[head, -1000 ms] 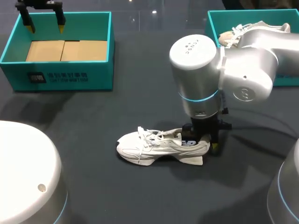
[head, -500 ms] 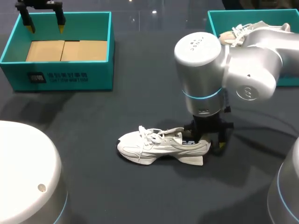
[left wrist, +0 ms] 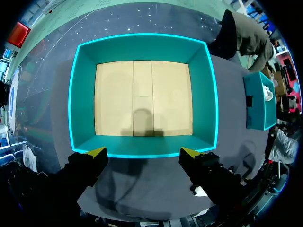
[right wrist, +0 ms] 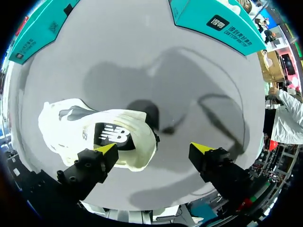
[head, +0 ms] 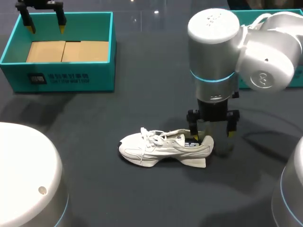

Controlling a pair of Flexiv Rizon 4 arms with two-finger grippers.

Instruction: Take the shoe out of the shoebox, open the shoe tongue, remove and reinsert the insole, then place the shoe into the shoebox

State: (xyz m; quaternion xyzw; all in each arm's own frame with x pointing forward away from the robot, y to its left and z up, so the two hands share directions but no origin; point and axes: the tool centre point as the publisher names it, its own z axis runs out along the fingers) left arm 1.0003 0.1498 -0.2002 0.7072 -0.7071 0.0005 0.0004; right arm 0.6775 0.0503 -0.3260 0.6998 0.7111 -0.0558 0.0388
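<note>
A white shoe (head: 161, 146) lies on its sole in the middle of the dark table, toe pointing left. My right gripper (head: 212, 133) hangs open just above its heel, one finger over the heel and the other past it, over bare table. In the right wrist view the shoe (right wrist: 94, 132) has its heel by one finger of that gripper (right wrist: 154, 150), and nothing is clamped. My left gripper (head: 46, 27) stands open above the near part of the left teal shoebox (head: 57, 78). From the left wrist that gripper (left wrist: 143, 153) looks down into the shoebox (left wrist: 142, 42), which has a bare cardboard floor.
A second teal box (head: 293, 81) stands at the back right, largely hidden behind my right arm. It also shows in the left wrist view (left wrist: 258, 104) with something white inside. Dark table lies open between the two boxes and in front of the shoe.
My right gripper has opened and let go of the shoe's heel, then risen. The shoe stays put on the table. My left arm has not moved.
</note>
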